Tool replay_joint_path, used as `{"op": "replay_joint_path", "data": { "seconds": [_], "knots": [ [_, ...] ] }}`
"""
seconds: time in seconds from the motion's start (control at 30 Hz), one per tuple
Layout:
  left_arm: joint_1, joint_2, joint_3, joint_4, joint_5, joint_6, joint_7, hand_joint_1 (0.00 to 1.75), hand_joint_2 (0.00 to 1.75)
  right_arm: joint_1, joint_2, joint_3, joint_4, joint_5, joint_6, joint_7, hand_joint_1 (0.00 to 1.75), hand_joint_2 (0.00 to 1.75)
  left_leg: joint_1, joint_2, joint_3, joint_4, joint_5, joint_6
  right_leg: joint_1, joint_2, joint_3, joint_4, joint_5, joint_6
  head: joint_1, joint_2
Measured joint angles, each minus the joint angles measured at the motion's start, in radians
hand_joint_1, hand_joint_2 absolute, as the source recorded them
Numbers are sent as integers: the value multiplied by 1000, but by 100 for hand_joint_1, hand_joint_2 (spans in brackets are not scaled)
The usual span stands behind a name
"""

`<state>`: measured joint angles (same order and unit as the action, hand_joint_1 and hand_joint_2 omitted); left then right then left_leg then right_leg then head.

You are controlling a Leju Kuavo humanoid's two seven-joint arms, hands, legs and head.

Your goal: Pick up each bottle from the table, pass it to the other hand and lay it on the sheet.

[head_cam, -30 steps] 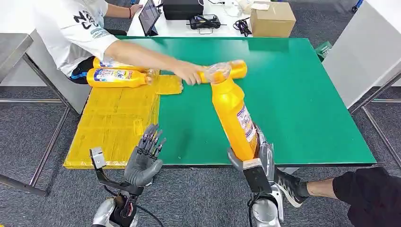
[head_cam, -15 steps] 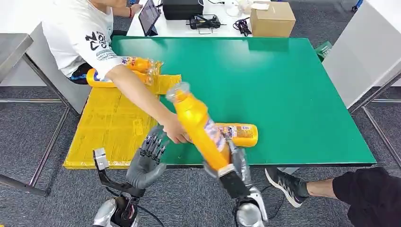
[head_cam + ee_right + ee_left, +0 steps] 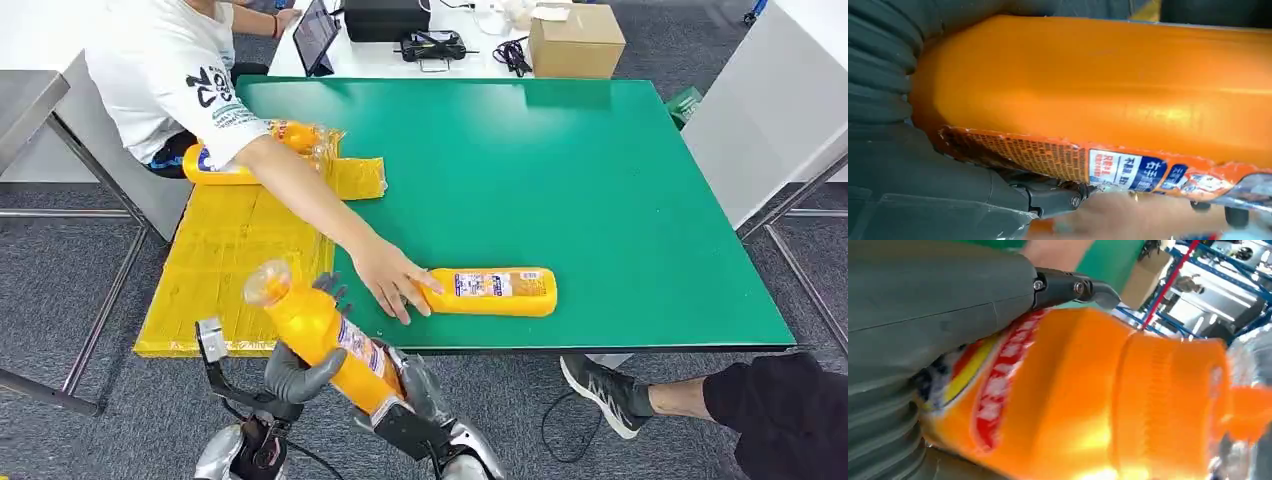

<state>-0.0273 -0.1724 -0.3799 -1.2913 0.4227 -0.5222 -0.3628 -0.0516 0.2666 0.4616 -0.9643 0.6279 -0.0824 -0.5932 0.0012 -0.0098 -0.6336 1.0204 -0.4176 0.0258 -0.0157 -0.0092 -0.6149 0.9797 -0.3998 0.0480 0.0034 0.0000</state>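
Observation:
My right hand [image 3: 412, 392] grips the base of an orange bottle [image 3: 322, 337] below the table's front edge, cap tilted up and to the left. The bottle's body lies against the palm of my left hand [image 3: 298, 372], whose fingers [image 3: 333, 290] still stand up behind it. In the left wrist view the bottle [image 3: 1088, 400] presses against the left hand [image 3: 938, 300] under its thumb. The right wrist view has the bottle [image 3: 1098, 90] held close in the right hand [image 3: 923, 190]. The yellow sheet [image 3: 235, 265] covers the table's left side.
A person's hand [image 3: 393, 280] rests at the neck of another orange bottle [image 3: 492, 292] lying on the green table [image 3: 600, 190] near its front edge. Two bottles [image 3: 225, 172] lie at the sheet's far end. A person's leg and shoe [image 3: 620, 385] are at the lower right.
My right hand has swung the bottle left and down into my left palm. The person carried another bottle forward and laid it near the table's front edge.

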Motion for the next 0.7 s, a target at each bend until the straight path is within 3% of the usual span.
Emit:
{"op": "replay_joint_path", "data": {
  "seconds": [0.23, 0.37, 0.4, 0.43, 0.7],
  "knots": [
    [7, 11, 5, 15, 0, 8, 0, 0, 175, -26, -5, 37, 61, 19, -14, 13, 159, 175, 0, 1, 0, 0, 0, 0, 0, 1, 0, 0, 0, 0, 0, 0],
    [7, 11, 16, 37, -8, 21, 0, 0, 175, -39, -5, 55, 103, -3, -13, 14, 168, 175, 0, 1, 0, 0, 0, 0, 0, 1, -1, 0, 0, 0, 0, 0],
    [7, 11, 19, 41, -11, 20, 0, 30, 175, -40, -5, 58, 111, -8, -14, 13, 164, 175, 0, 1, 0, 0, 0, 0, 0, 1, -1, 0, 0, 0, 0, 0],
    [7, 11, 20, 47, -13, 19, -1, 171, 175, -42, -5, 61, 122, -18, -14, 11, 164, 175, 0, 1, 0, 0, 0, 0, 0, 1, -1, 0, 0, 0, 0, 0],
    [9, 11, 20, 46, -24, 8, -9, 175, 175, -43, -6, 62, 128, -46, -14, 10, 159, 175, 0, 1, 0, 0, 0, 0, 0, 1, -1, 0, 0, 0, 0, 0]
  ]
}}
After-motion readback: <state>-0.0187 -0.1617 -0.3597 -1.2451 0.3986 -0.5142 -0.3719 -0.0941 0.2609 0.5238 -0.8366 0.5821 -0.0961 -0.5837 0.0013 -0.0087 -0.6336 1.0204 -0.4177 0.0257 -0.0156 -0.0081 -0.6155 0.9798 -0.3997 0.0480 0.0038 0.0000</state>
